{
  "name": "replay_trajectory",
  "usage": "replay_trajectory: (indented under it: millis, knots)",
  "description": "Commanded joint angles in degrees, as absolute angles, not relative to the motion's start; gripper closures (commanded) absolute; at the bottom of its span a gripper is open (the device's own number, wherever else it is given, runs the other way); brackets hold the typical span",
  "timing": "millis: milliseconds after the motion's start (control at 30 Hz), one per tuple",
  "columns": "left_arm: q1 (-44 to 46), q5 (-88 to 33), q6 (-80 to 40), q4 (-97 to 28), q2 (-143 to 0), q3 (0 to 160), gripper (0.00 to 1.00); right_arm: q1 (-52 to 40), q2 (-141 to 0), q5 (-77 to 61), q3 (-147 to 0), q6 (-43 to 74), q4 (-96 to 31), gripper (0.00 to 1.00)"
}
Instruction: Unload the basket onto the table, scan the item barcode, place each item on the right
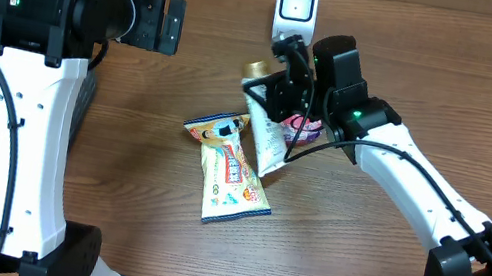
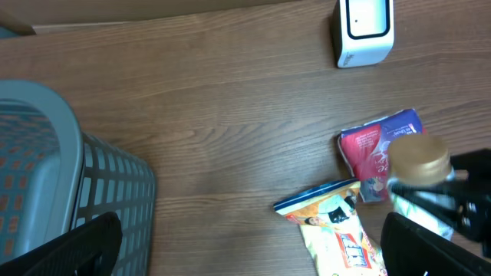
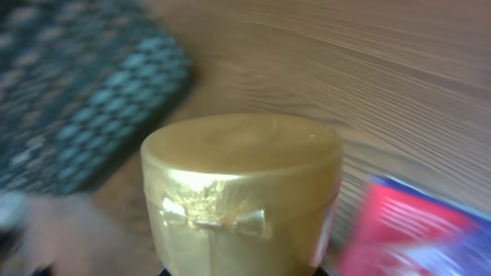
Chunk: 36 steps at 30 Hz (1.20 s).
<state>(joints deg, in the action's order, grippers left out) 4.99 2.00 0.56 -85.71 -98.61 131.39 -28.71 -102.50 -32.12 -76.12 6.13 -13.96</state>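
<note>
**Tube held up near the scanner**

The right gripper (image 1: 278, 91) has its fingers closed tight on a white soft plastic squeeze tube (image 1: 267, 144), just below its shiny gold round cap (image 3: 242, 192). The tube hangs tilted: the cap points away beyond the fingertips, and the flat crimped end trails behind them. I think it is gripped near the stiff neck because the soft body would bend, and so the printed side stays free.

The white box-shaped scanner with a dark window (image 1: 295, 5) stands just ahead of these fingers. Whether the barcode faces it, I cannot tell.

Under and beside the fingers lie a glossy red and blue foil pouch (image 2: 376, 149) and a crinkled yellow snack packet (image 1: 230, 171), flat on the wooden table (image 1: 439, 81).

The left gripper (image 1: 160, 23) hovers with fingers spread wide, holding nothing, well apart from the tube. A grey plastic mesh basket (image 2: 77, 192) is below it.
</note>
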Motion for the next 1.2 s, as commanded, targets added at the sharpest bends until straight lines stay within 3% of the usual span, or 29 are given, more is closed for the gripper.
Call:
replay_trajectory:
  millis: [0,133,367,533,567,633,833,1000,1167]
  knots:
    - [4.9,2.3,1.3,-85.5,-99.1,131.8,0.00,-28.4,-101.1,-56.1,-77.2,0.5,-6.7,0.96]
    - [4.9,2.3,1.3,-85.5,-99.1,131.8,0.00,-28.4,-101.1,-69.5,-77.2,-1.4,0.4,0.96]
    - [4.9,2.3,1.3,-85.5,-99.1,131.8,0.00,-31.4,-104.4,-72.7,-77.2,-10.5,1.3,0.96]
    - [4.9,2.3,1.3,-85.5,-99.1,131.8,0.00,-34.1,-109.9,-77.6,-77.2,-11.7,8.5,0.96]
    - [4.9,2.3,1.3,-85.5,-99.1,131.8,0.00,-34.7,-111.0,-77.1,-77.2,-11.4,9.7,0.95]
    - [4.9,2.3,1.3,-85.5,-99.1,131.8,0.00,-35.6,-112.7,-74.6,-77.2,-10.5,10.2,0.83]
    - [4.9,2.3,1.3,-85.5,-99.1,131.8,0.00,-36.3,-115.9,-72.9,-77.2,-10.5,10.2,0.78]
    - [4.9,2.3,1.3,-85.5,-99.1,131.8,0.00,-35.3,-116.1,-72.9,-77.2,-10.6,9.7,0.79]
    - [4.9,2.3,1.3,-85.5,-99.1,131.8,0.00,-34.0,-117.1,-72.7,-77.2,-11.7,7.1,0.89]
